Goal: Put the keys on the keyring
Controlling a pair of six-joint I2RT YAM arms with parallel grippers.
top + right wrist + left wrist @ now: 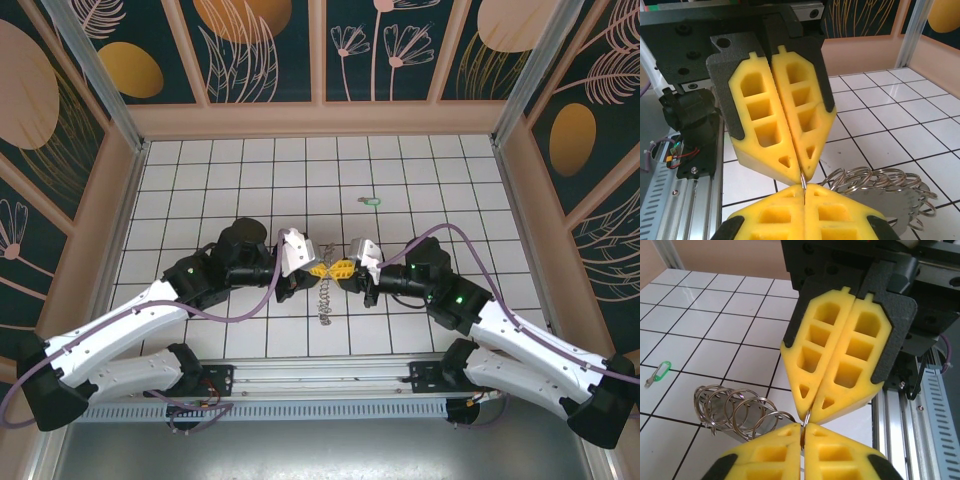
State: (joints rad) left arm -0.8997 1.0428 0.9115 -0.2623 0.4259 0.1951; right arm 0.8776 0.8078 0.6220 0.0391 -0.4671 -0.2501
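At the centre of a white tiled table [200, 180], the left gripper [318, 269] and right gripper [345, 270] meet tip to tip, at nine and three o'clock. Both pairs of yellow honeycomb fingers [840, 390] are pressed closed on one thin wire loop of the keyring [325, 295], a silvery coil of metal split rings hanging toward six o'clock. Gripping from both sides probably steadies that loop for prying open. The key [371, 200], tiny and pale green with a silvery end, lies well apart at one o'clock, not yet fetched.

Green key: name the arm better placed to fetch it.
Right, probably: the green key lies nearer the right end effector than the left end effector, though both are shut on the keyring.
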